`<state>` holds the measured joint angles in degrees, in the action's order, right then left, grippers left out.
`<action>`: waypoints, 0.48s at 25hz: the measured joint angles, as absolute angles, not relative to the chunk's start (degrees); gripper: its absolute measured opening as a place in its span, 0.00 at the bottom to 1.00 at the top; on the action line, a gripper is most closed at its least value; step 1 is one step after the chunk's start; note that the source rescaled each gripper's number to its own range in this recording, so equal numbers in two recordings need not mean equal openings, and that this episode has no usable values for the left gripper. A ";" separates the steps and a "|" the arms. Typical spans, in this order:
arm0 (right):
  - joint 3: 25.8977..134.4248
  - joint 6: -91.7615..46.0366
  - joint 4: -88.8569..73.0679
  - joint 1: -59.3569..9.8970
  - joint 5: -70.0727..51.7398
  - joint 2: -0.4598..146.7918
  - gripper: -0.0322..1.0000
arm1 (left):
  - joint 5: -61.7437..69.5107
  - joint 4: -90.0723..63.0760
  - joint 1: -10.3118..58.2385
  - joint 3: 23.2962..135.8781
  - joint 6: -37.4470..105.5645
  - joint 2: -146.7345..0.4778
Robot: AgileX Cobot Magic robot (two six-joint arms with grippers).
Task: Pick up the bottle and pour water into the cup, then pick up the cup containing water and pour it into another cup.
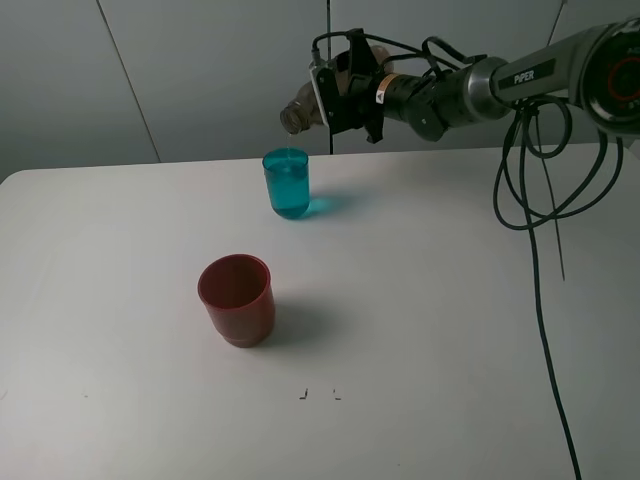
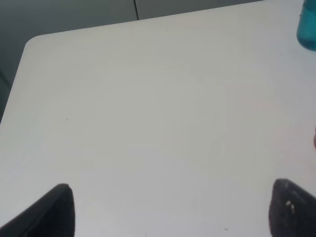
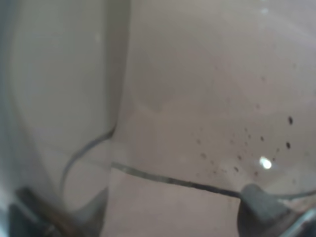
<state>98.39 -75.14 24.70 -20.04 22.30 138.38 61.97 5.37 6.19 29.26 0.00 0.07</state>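
I have the right gripper (image 1: 338, 98) clamped on the bottle (image 1: 300, 110), tipped near horizontal, with its mouth above the teal cup (image 1: 286, 185). The teal cup stands upright at the back middle of the table (image 1: 450, 330) and seems to hold water, though the level is hard to read. I judge the pour nearly done. To do it well I roll the wrist slowly, hold the mouth over the rim centre, stop short of overflow, then tip upright. The red cup (image 1: 237, 298) stands nearer, well apart. The left gripper (image 2: 170, 210) has its 2 jaws apart, holding nothing.
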 joint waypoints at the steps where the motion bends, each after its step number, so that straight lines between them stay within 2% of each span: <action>1: 98.39 -74.68 24.82 -20.04 21.94 138.38 0.06 | 61.97 5.37 6.19 29.26 0.00 0.07; 8: 98.47 -65.83 26.40 -20.04 17.73 138.38 0.06 | 61.97 5.37 6.19 29.26 0.00 0.07; 12: 98.47 -53.26 26.54 -20.25 16.77 137.90 0.06 | 61.97 5.37 6.19 29.26 0.00 0.07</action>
